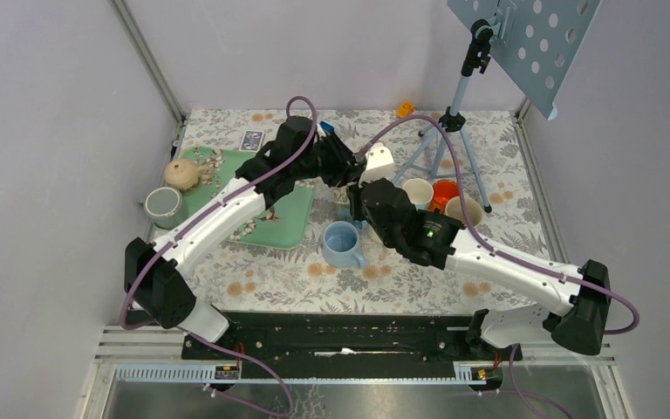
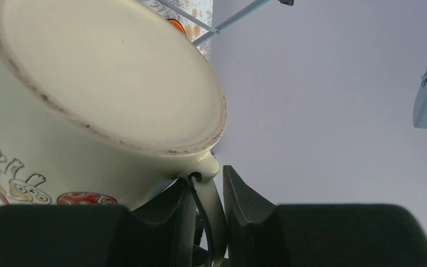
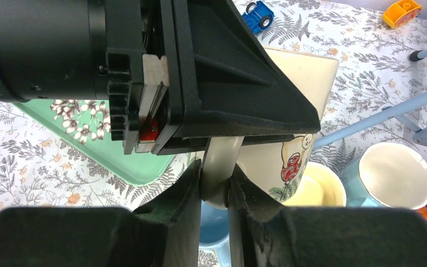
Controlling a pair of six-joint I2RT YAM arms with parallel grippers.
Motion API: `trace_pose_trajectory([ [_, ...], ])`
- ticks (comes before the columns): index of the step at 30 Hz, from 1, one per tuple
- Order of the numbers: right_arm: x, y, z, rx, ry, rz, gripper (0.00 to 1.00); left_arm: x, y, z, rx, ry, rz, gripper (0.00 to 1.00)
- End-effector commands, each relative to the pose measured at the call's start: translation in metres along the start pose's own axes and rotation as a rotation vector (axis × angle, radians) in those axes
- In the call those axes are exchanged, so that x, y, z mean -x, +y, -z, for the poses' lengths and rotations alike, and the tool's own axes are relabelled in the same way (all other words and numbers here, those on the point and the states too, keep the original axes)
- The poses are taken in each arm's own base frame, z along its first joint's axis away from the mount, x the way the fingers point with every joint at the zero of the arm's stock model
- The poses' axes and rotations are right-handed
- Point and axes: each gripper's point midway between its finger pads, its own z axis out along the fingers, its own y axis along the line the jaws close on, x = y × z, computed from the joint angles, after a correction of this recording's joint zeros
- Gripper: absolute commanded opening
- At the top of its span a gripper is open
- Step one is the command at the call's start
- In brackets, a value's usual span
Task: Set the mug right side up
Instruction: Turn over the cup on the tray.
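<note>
The cream mug (image 1: 379, 162) with painted figures hangs in the air between both arms, above the middle of the table. In the left wrist view its flat base (image 2: 100, 83) faces the camera, tilted. My left gripper (image 2: 205, 183) is shut on the mug's handle (image 2: 216, 214). In the right wrist view the mug's body (image 3: 311, 72) lies on its side behind the left gripper's black body (image 3: 228, 83). My right gripper (image 3: 216, 172) is shut on the lower curve of the same handle (image 3: 221, 161). In the top view the left gripper (image 1: 349, 170) and the right gripper (image 1: 366, 196) meet at the mug.
A blue mug (image 1: 341, 243) stands upright below the held mug. A green tray (image 1: 288, 218) lies to the left, with a grey-green mug (image 1: 164, 205) beside it. White (image 1: 418, 192), orange (image 1: 445, 194) and cream (image 1: 464, 209) cups and a tripod (image 1: 454, 131) stand to the right.
</note>
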Motion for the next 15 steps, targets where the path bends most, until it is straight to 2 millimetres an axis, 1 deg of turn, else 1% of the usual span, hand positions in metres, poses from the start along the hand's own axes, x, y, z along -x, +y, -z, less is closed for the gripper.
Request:
trace_pose_trajectory([
  [1, 0.0625, 0.0124, 0.0335, 0.107, -0.123, -0.122, 0.00, 0.0352, -0.0602, 0.0110, -0.199, -0.144, -0.154, 0.27],
  [3, 0.0628, 0.0139, 0.0354, 0.118, -0.114, -0.125, 0.00, 0.0360, -0.0595, 0.0102, -0.198, -0.148, -0.162, 0.29],
  [11, 0.0618, 0.0176, 0.0404, 0.143, -0.081, -0.130, 0.00, 0.0359, -0.0572, 0.0087, -0.205, -0.152, -0.203, 0.43],
  [15, 0.0611, 0.0192, 0.0430, 0.154, -0.065, -0.135, 0.00, 0.0357, -0.0570, 0.0096, -0.215, -0.158, -0.223, 0.53],
])
